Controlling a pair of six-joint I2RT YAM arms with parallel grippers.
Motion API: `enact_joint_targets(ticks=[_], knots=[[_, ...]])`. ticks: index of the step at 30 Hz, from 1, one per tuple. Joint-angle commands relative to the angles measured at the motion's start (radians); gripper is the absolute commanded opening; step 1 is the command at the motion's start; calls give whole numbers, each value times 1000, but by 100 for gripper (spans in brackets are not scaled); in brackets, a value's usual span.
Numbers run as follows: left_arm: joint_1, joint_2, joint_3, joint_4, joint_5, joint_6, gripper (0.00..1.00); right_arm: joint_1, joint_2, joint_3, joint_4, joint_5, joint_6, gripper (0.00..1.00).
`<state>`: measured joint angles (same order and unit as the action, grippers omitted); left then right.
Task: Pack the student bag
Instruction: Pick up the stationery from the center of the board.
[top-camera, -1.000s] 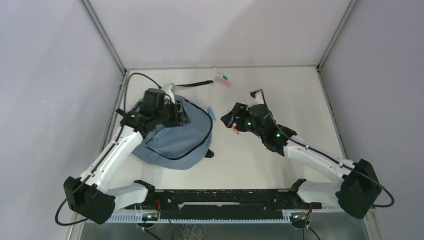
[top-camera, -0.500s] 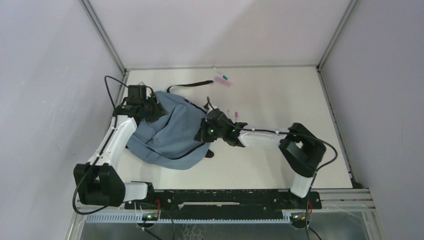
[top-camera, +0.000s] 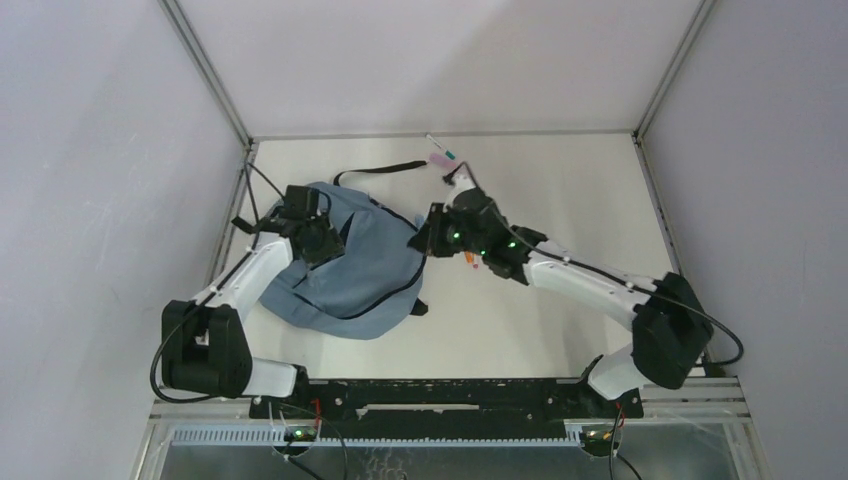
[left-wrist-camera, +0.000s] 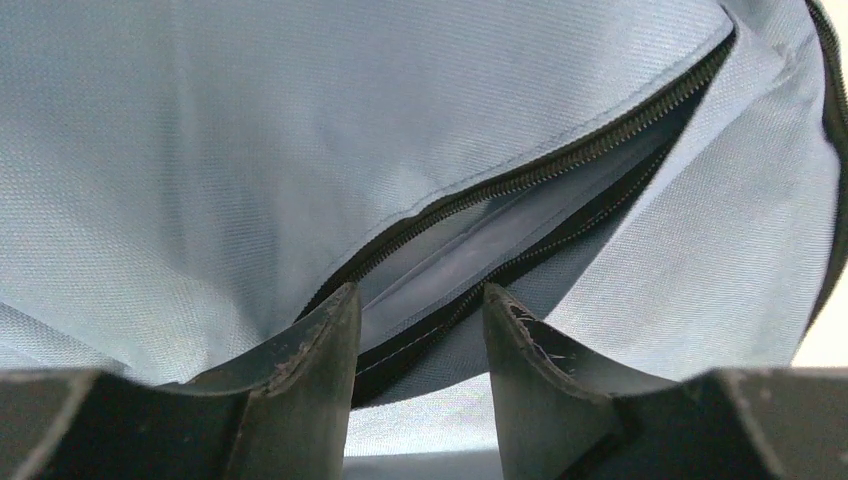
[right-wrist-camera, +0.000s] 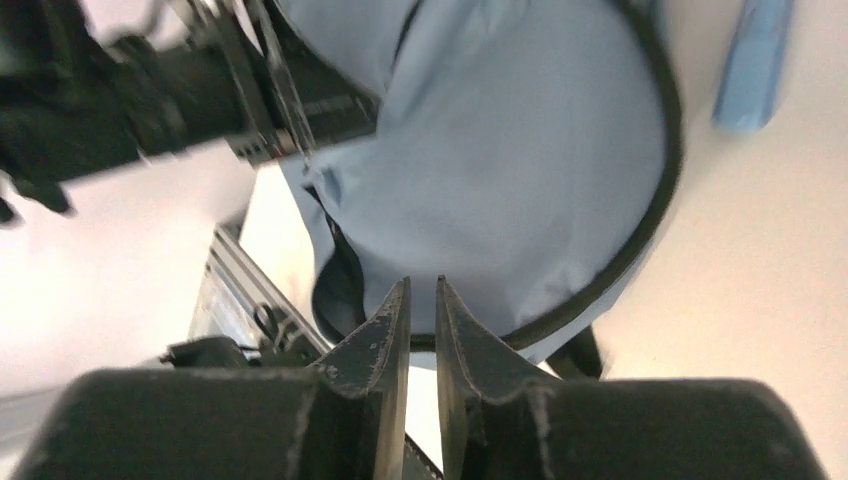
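The student bag (top-camera: 360, 275) is a slate-blue backpack with black zipper trim, lying at the table's left. My left gripper (top-camera: 325, 243) hovers over its upper left part. In the left wrist view the left gripper (left-wrist-camera: 420, 300) is open and holds nothing, just above the bag's partly open zipper (left-wrist-camera: 520, 180). My right gripper (top-camera: 428, 240) is at the bag's right edge. In the right wrist view the right gripper (right-wrist-camera: 422, 285) is shut and empty, pointing at the bag (right-wrist-camera: 520, 180).
A pink eraser (top-camera: 441, 159) and a pen (top-camera: 440, 147) lie near the back edge. A small orange item (top-camera: 468, 259) lies beside my right arm. A light-blue item (right-wrist-camera: 750, 60) lies right of the bag. A black strap (top-camera: 385, 168) trails behind the bag.
My left gripper moved down over the bag's upper left part. My right gripper drew back from the bag's front right to its right edge. The bag shifted slightly.
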<state>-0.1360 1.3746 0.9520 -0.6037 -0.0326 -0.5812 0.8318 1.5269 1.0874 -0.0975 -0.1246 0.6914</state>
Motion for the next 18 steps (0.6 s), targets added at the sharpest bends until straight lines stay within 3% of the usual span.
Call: enact_joint_targets(ticks=[1,4,12,18], knots=[[-113,-1,35,-1,-157,36,54,-75,-61,-23,-2,14,-25,22],[-190,52,59,-50,-281,36,55,-108,-64,-57,6,-8,5,22],[-269,127,174,-177,-551,33,56,-122,-91,-120,28,-15,38,22],[-269,178,257,-213,-625,60,67,-123,-90,-124,33,-20,39,22]])
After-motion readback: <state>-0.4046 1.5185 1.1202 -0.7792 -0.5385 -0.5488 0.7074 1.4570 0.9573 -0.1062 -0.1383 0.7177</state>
